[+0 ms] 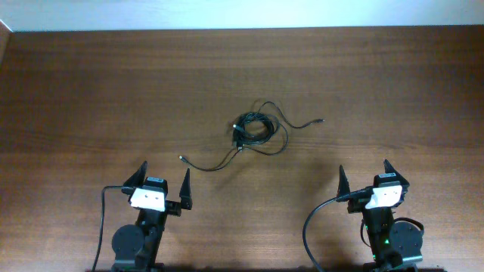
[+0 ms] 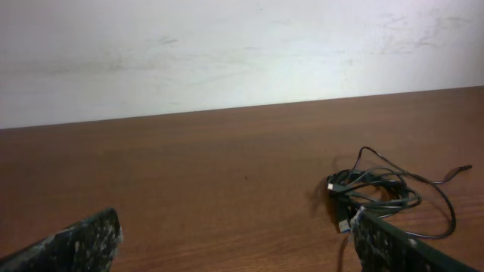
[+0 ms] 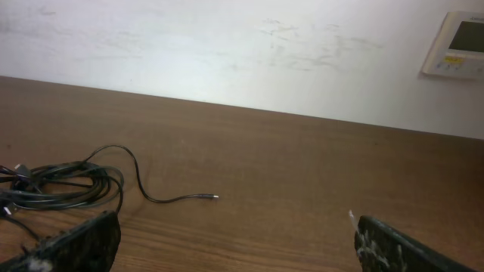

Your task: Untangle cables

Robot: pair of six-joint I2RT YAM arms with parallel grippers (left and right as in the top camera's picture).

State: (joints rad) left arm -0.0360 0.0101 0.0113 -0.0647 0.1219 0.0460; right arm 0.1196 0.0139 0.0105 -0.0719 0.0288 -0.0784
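Both pairs of jaws released, empty, tangled cables (image 1: pixel 242 131) well ahead, between them

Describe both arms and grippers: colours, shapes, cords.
The left arm and right arm are black, each with a white block at the wrist. The left gripper and right gripper each have two black, pointed fingers, scuffed grey in the wrist views. A thick black cord loops from each wrist; a green light glows on the right arm.
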